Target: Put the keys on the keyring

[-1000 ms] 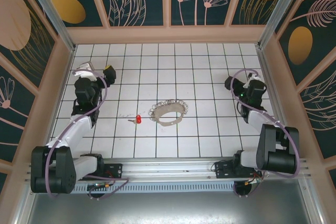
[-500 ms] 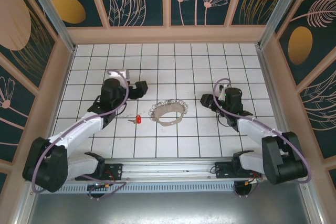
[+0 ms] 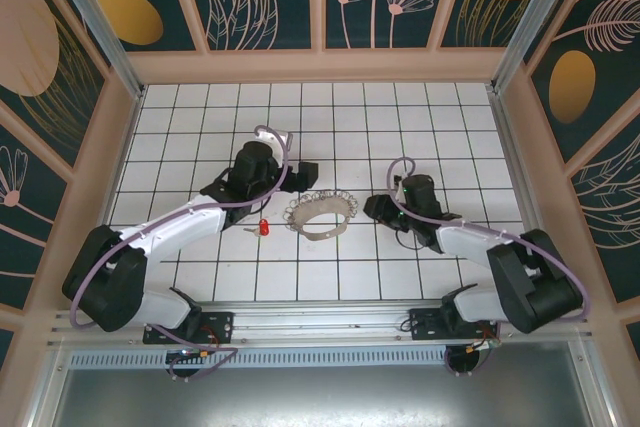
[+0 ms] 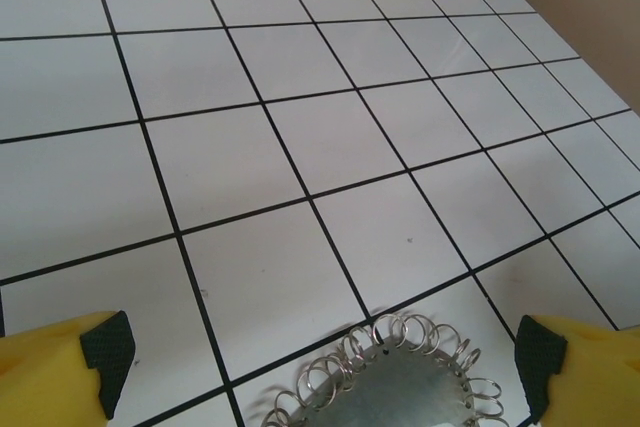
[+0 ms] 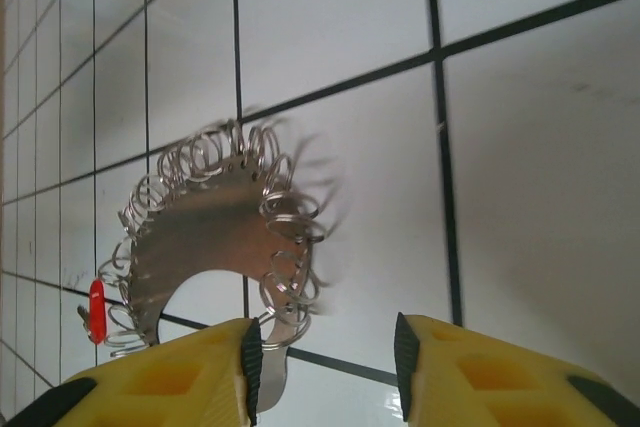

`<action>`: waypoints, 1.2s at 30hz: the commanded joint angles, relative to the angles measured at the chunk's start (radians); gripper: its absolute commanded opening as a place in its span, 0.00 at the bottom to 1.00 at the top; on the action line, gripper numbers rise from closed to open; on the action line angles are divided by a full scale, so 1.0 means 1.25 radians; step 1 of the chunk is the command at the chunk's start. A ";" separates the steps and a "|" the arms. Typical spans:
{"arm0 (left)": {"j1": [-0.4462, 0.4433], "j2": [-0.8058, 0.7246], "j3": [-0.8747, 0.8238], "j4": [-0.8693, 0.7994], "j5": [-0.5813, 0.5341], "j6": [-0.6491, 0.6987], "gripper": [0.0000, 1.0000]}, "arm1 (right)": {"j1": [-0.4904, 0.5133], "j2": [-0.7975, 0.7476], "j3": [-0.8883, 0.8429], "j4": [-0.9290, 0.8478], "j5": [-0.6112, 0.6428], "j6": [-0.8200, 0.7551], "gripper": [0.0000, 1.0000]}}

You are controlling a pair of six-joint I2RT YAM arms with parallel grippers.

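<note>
Evidently little is done: the key [image 3: 264, 226] lies loose left of the keyring [image 3: 320, 215], the left gripper [image 3: 303, 171] wide, the right gripper [image 5: 327, 357] narrower, both empty.

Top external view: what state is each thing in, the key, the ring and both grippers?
Small red-headed silver key, lying flat on tiles, not on the ring.
Pale-tan hoop keyring fringed with silvery loops, flat on tiles, ungripped.
Left gripper, open, empty, over the hoop.
Right gripper, closing, empty, at the hoop's edge.
</note>
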 commanded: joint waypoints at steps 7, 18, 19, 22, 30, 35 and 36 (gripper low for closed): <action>-0.002 -0.036 -0.033 0.050 -0.063 0.001 0.99 | 0.059 0.090 0.069 0.028 0.021 0.020 0.34; -0.002 -0.047 -0.050 0.035 -0.085 0.035 0.98 | 0.064 0.210 0.152 0.018 0.023 -0.003 0.27; -0.002 -0.048 -0.052 0.035 -0.083 0.035 0.99 | 0.064 0.223 0.162 0.016 0.026 -0.007 0.26; -0.003 -0.049 -0.052 0.034 -0.073 0.036 0.99 | 0.062 0.259 0.198 0.011 0.029 -0.018 0.22; -0.003 -0.043 -0.048 0.039 -0.041 0.032 0.98 | 0.046 0.345 0.309 -0.029 0.023 -0.062 0.21; -0.004 -0.029 -0.039 0.046 0.025 0.031 0.98 | 0.019 0.312 0.302 -0.027 0.012 -0.075 0.52; -0.005 -0.027 -0.039 0.051 0.043 0.032 0.98 | 0.015 0.296 0.293 -0.024 0.014 -0.077 0.57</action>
